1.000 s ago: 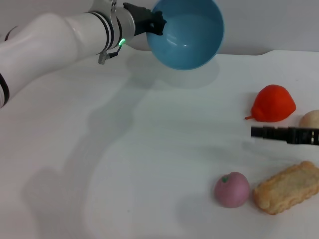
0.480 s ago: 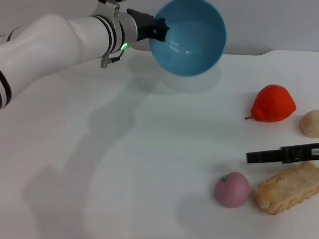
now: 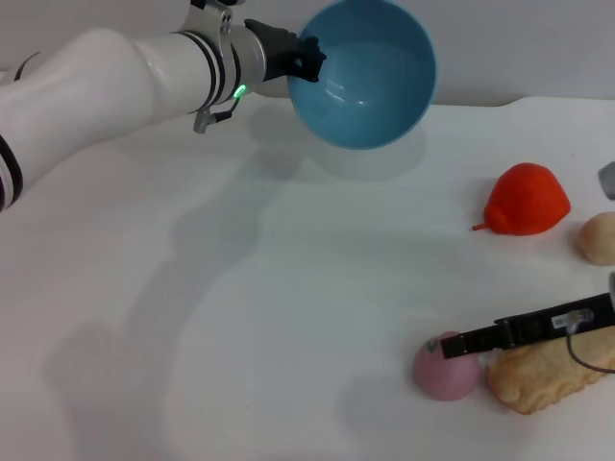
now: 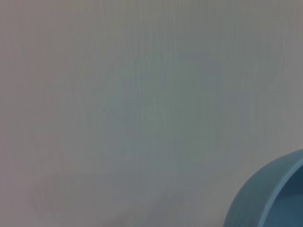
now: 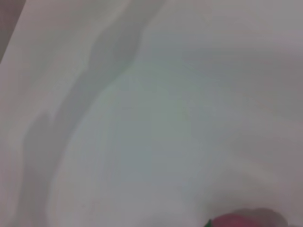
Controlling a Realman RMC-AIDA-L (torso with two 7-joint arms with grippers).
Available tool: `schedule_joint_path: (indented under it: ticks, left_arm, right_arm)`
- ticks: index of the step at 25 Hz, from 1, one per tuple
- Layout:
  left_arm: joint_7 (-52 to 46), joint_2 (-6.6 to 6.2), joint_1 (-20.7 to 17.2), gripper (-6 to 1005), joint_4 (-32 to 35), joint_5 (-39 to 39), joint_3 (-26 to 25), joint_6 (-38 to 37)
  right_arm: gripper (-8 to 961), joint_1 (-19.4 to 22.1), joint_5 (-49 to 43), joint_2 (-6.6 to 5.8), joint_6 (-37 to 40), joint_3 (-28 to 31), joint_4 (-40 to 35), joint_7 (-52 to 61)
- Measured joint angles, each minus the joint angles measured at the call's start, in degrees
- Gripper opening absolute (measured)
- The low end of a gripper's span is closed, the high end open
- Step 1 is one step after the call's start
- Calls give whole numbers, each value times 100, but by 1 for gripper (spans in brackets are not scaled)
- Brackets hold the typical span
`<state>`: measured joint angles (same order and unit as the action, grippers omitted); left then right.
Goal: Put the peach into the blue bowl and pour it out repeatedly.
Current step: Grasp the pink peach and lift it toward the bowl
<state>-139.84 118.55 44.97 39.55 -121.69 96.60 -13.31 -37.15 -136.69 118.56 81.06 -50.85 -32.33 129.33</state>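
Gripping the round light-blue plastic bowl [image 3: 363, 72] by its rim, the left pincer [image 3: 306, 56] holds it tilted aloft; the right pincer [image 3: 452, 346] (grip state unclear) reaches the small matte pink peach [image 3: 444, 373] on the white surface [image 3: 288, 317].

Red-orange pointed fruit [image 3: 525, 200] beside beige lump [image 3: 598, 237]; tan biscuit [image 3: 548, 373] nearer, on white table [image 3: 288, 317].

The right pincer [image 3: 452, 347] lies across the peach [image 3: 444, 373], hiding its top — whether the tips touch it cannot be told. The picture's edge cuts off the pale lump [image 3: 599, 237] and biscuit [image 3: 548, 375].
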Motion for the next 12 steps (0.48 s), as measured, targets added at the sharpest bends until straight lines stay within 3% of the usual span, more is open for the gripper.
schedule_joint_path:
  ticks: [8, 12]
  left_arm:
    - [0, -11, 4, 0, -9, -26, 2, -21]
    - [0, -8, -1, 0, -9, -20, 2, -33]
  right_arm:
    - [668, -282, 7, 0, -414, -340, 407, 23]
    - [574, -191, 54, 6, -240, -341, 12, -11]
